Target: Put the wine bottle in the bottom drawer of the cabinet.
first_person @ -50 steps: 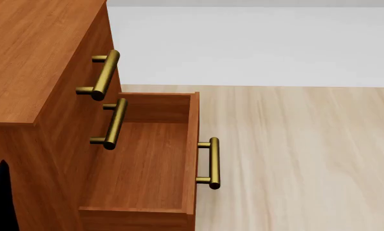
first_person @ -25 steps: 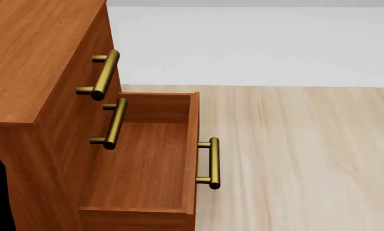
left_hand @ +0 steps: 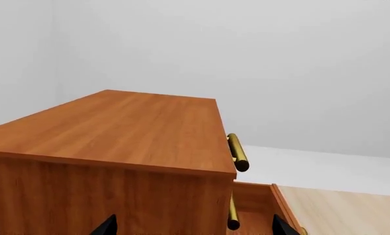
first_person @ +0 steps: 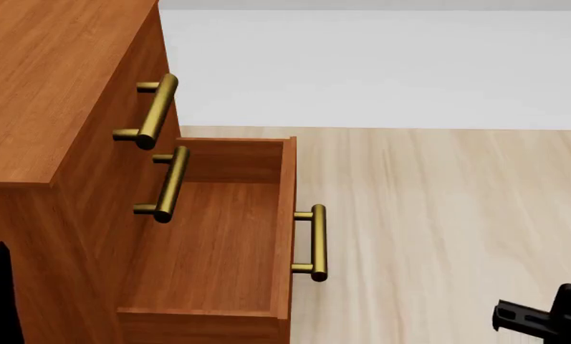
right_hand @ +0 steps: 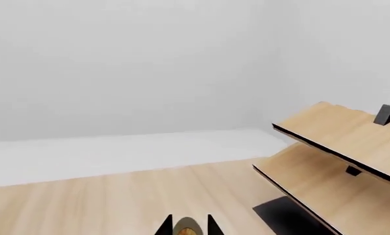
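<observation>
The cabinet [first_person: 46,79] stands at the left of the head view, and its top fills the left wrist view [left_hand: 123,127]. Its bottom drawer [first_person: 218,236] is pulled out and shows an empty wooden inside; its brass handle [first_person: 316,244] faces right. My right gripper [right_hand: 189,216] is shut on the wine bottle [right_hand: 185,229]: only its tan cork top with a dark rim shows between the fingers. The right arm [first_person: 553,315] shows at the lower right of the head view, right of the drawer. My left gripper [left_hand: 193,215] is open and empty beside the cabinet's side.
The two upper drawers are shut, with their brass handles [first_person: 156,111] sticking out above the open drawer. A light wooden rack [right_hand: 338,147] on a black base [right_hand: 286,215] stands to the right arm's side. Pale wooden floor [first_person: 438,215] lies right of the drawer.
My right arm has come into the head view at the lower right. The left gripper's black tip at the lower left has sunk slightly. The drawer has not moved.
</observation>
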Robot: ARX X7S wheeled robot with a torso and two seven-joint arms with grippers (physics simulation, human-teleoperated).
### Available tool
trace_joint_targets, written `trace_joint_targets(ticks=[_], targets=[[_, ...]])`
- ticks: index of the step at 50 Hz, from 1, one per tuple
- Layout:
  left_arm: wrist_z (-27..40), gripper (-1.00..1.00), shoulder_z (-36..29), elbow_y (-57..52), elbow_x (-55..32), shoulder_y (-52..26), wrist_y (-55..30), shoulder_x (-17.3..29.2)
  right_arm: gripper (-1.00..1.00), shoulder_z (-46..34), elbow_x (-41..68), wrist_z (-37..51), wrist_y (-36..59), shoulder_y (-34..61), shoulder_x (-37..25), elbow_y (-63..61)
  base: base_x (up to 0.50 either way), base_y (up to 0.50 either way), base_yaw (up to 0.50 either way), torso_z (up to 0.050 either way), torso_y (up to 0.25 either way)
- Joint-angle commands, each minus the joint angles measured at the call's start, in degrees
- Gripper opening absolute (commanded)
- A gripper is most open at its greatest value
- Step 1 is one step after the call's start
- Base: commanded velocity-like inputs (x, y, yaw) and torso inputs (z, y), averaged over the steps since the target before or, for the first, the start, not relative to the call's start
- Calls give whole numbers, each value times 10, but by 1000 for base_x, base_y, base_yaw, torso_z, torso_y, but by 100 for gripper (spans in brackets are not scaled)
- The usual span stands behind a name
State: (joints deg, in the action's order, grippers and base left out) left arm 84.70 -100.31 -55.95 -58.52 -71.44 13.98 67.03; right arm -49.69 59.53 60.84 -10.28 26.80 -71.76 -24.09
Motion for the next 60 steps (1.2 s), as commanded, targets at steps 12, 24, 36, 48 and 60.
trace_joint_targets(ticks=[12,24,36,48,60], targets=[[-2,100,8,0,-5,1,-4,-2,-100,53,56,-27,202,196,8,-71,0,0,0,0,1],[-4,100,10,2,-5,5,-2,1,-100,77,118,-70,282,300,46,-61,0,0,0,0,1],[-14,100,12,8,-2,14,10,11,-100,83,177,-88,395,435,106,-24,0,0,0,0,0],[-14,100,13,7,0,17,6,10,-100,64,206,-98,504,571,192,53,0,0,0,0,1],[-16,100,13,12,8,29,12,8,-100,36,181,-147,544,639,258,101,0,0,0,0,1]])
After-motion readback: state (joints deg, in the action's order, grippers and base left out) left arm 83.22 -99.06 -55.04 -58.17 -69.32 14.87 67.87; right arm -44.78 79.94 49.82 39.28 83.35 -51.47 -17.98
